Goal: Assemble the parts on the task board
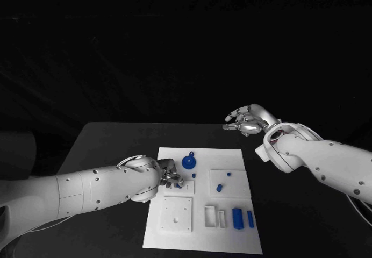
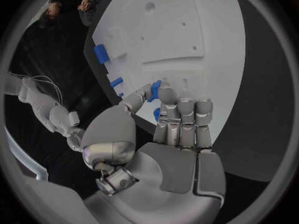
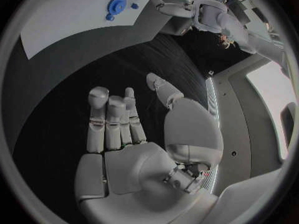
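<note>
My left robot hand (image 1: pixel 169 177) pinches a small, light, stiff blue part (image 2: pixel 154 91) by its sides over the board (image 1: pixel 233 161).

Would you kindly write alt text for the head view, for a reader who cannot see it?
The left hand pinches a small blue part over the white task board, while the right hand, fingers apart and holding nothing, hangs beyond the board's far edge.
</note>
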Controlling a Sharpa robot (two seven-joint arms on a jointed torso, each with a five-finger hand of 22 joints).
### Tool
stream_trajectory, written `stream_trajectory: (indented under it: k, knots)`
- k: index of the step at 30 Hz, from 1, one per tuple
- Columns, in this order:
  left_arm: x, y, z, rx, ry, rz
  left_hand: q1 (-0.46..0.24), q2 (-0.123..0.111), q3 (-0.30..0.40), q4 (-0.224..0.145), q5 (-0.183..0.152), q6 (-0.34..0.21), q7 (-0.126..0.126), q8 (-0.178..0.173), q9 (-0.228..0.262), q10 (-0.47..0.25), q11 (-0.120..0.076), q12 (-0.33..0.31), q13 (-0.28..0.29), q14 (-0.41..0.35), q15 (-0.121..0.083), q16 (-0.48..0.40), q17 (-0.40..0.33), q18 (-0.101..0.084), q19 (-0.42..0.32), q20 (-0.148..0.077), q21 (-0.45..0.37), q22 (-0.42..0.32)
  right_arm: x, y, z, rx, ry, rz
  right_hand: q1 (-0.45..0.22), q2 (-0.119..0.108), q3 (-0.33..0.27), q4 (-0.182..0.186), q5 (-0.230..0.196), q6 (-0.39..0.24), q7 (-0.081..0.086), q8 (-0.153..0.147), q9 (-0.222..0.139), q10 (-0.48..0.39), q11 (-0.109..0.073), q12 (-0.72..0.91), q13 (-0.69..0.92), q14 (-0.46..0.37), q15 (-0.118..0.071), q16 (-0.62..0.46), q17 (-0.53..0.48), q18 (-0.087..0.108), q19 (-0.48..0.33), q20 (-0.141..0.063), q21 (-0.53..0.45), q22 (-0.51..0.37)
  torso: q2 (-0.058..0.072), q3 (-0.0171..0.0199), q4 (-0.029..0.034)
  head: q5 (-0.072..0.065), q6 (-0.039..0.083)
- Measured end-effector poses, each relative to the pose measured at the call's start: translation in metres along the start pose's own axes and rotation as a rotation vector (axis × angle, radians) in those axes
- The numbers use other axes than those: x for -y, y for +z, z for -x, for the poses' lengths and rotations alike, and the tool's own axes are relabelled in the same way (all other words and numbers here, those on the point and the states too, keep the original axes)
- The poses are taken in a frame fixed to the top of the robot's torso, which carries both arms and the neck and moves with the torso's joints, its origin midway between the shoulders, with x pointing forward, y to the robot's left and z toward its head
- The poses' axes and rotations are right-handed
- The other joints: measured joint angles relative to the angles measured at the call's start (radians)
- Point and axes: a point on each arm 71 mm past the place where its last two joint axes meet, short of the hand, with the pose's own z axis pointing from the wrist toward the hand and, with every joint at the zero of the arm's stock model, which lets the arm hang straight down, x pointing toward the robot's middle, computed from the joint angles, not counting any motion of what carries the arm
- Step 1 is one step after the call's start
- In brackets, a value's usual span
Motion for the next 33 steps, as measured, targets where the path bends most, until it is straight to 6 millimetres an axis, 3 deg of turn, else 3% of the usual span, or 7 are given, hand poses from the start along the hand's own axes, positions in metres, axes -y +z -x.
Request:
stream_trajectory:
  k: [21, 25, 33]
  knots:
    - [-0.0009, 0.0038, -0.0063, -0.006, 0.006, 0.005, -0.011, -0.002, 0.003, 0.000, 0.002, 0.002, -0.003, 0.006, 0.019, 0.005, 0.002, 0.007, 0.004, 0.007, 0.000, 0.003, 0.002, -0.005, 0.007, 0.000, 0.004, 0.002, -0.0017, 0.0004, -0.0018, -0.007, 0.002, 0.003, -0.004, 0.004, -0.003, 0.003, 0.007, 0.001, 0.003, 0.000, 0.001, 0.000, 0.000, 0.000, -0.002, 0.000, 0.000, 0.000, 0.000, 0.000, 0.000, 0.000, 0.000, 0.000, 0.000, -0.0002, 0.0001, -0.002, 0.000]
    - [-0.0009, 0.0039, -0.0065, -0.005, 0.007, 0.005, -0.011, -0.002, 0.005, -0.001, 0.001, 0.002, -0.003, 0.006, 0.018, 0.006, 0.002, 0.007, 0.004, 0.006, -0.001, 0.003, 0.002, 0.007, 0.007, 0.000, 0.004, 0.002, -0.0016, 0.0003, -0.0018, -0.008, 0.002, 0.003, -0.004, 0.004, -0.003, 0.003, 0.007, 0.001, 0.003, 0.000, 0.001, 0.000, 0.000, 0.000, -0.002, 0.000, 0.000, 0.000, 0.000, 0.000, 0.000, 0.000, 0.000, 0.000, 0.000, -0.0001, 0.0000, -0.002, 0.000]
    - [-0.0018, 0.0042, -0.0061, -0.002, 0.009, 0.007, -0.011, -0.002, 0.006, -0.001, 0.000, 0.003, -0.006, 0.005, 0.018, 0.006, 0.002, 0.007, 0.005, 0.005, -0.002, 0.003, 0.003, 0.008, 0.007, 0.000, 0.004, 0.002, -0.0015, 0.0004, -0.0018, -0.008, 0.002, 0.002, -0.004, 0.004, -0.003, 0.003, 0.011, 0.001, 0.003, 0.000, 0.001, 0.000, 0.000, 0.000, -0.003, 0.000, 0.000, 0.000, 0.000, 0.000, 0.000, 0.000, 0.000, 0.001, 0.000, 0.0005, 0.0001, -0.003, 0.001]
